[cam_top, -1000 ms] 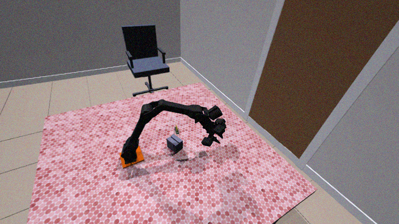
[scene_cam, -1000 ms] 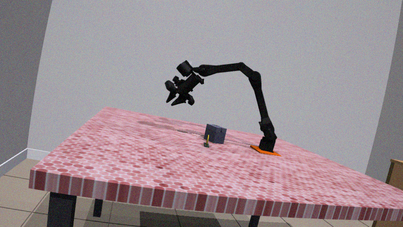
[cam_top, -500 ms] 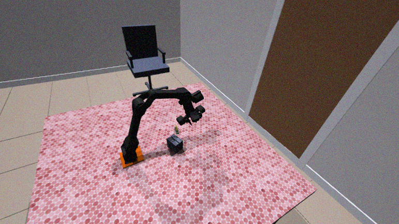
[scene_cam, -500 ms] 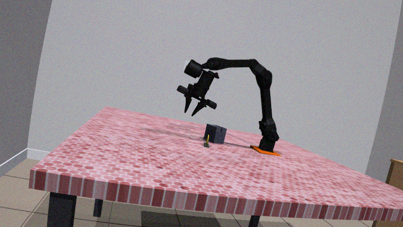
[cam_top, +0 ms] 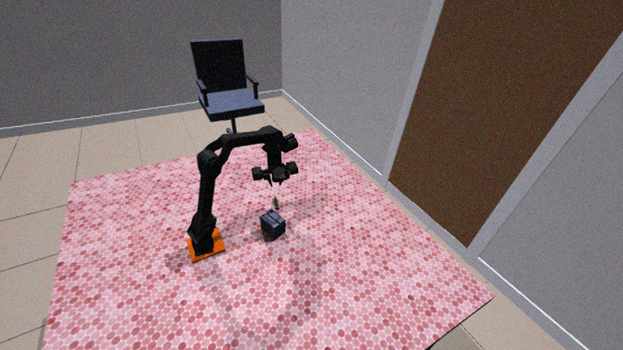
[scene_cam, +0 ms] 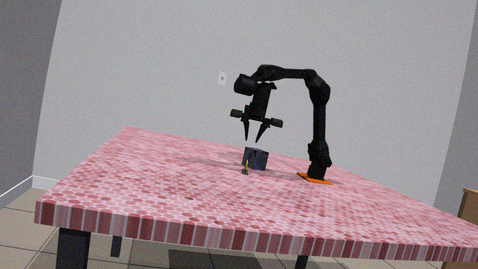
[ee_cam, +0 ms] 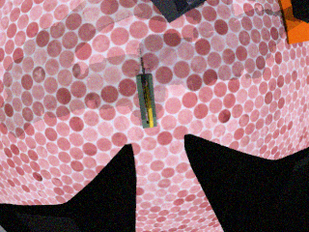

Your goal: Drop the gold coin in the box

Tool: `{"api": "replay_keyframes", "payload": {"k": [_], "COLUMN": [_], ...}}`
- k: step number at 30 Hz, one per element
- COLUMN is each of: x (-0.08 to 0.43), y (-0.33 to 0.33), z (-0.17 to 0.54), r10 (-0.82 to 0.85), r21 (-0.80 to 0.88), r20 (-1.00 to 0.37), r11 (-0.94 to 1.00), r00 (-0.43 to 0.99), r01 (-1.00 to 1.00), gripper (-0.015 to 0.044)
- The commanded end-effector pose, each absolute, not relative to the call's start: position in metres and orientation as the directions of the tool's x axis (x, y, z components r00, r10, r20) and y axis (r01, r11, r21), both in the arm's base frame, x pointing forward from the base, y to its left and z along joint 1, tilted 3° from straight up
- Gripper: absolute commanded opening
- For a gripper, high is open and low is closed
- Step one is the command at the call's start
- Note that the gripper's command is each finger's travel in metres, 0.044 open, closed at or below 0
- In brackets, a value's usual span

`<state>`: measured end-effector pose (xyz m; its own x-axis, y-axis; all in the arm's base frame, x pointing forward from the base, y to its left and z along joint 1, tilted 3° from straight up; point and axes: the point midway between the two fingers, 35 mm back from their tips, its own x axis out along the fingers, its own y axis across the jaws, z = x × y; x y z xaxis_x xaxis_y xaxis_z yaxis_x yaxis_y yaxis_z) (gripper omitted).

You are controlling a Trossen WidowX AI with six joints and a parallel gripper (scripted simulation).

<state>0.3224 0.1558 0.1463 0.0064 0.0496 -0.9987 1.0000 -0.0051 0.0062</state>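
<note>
The gold coin stands on edge in the small dark-green holder. The closed grey box sits close beside the holder; a dark slot line shows on its lid in the top view. My gripper points down, open and empty, well above the table. In the wrist view the holder lies just beyond the gap between the fingertips, slightly left of its middle, with its long side running roughly along the gap.
The pink patterned table top bears everything. The arm's orange base plate stands to one side of the box. A chair is behind the table. The arm's shadow falls around the holder.
</note>
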Motion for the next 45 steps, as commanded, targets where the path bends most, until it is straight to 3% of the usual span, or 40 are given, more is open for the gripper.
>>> {"api": "replay_keyframes", "payload": {"k": [1, 45], "x": [0.323, 0.322], "y": [0.157, 0.162], "z": [0.138, 0.052], "r10": [0.050, 0.051], "r21": [-0.007, -0.008], "r20": [-0.999, -0.999], "r11": [-0.020, -0.020], "r00": [-0.006, -0.007], "r01": [1.000, 1.000], "gripper": [0.0161, 0.0161]}}
